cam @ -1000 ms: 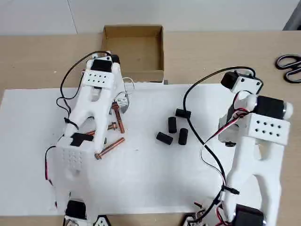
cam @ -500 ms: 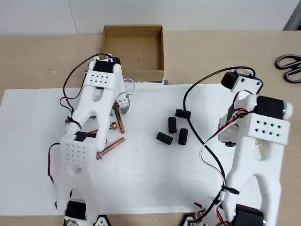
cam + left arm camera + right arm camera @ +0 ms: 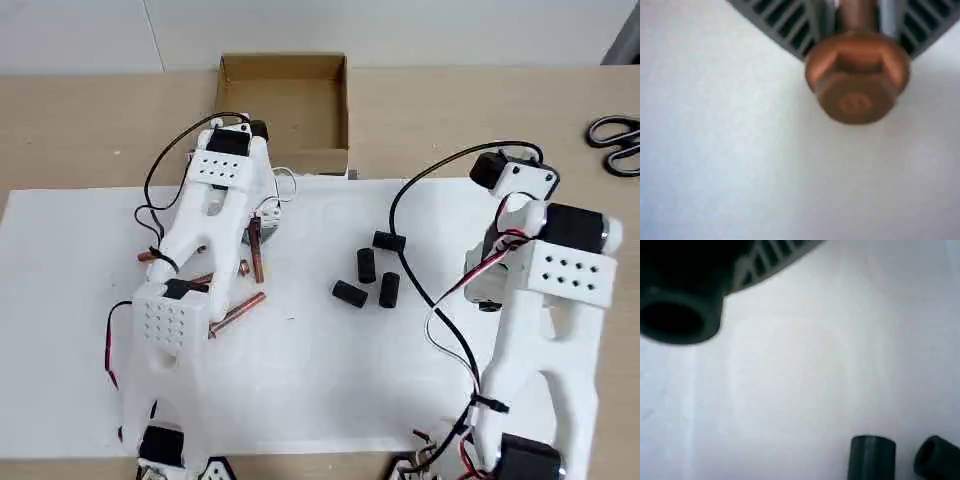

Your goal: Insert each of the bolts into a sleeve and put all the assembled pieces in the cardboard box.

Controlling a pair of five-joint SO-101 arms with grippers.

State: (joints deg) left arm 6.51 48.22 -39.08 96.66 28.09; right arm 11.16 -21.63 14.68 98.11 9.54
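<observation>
My left gripper is shut on a copper bolt near the left of the white sheet, just in front of the cardboard box. In the left wrist view the bolt's hex head sticks out from between the grey ribbed jaws of that gripper. More copper bolts lie under and beside the left arm. Several black sleeves lie loose mid-sheet. My right gripper is shut on a black sleeve; in the high view this gripper sits tucked under the right arm.
A white paper sheet covers most of the wooden table. Scissors lie at the far right edge. Two loose sleeves show in the right wrist view. Black cables loop over both arms.
The left arm has shifted right and toward the box, carrying the bolt with it. The right arm has kept still.
</observation>
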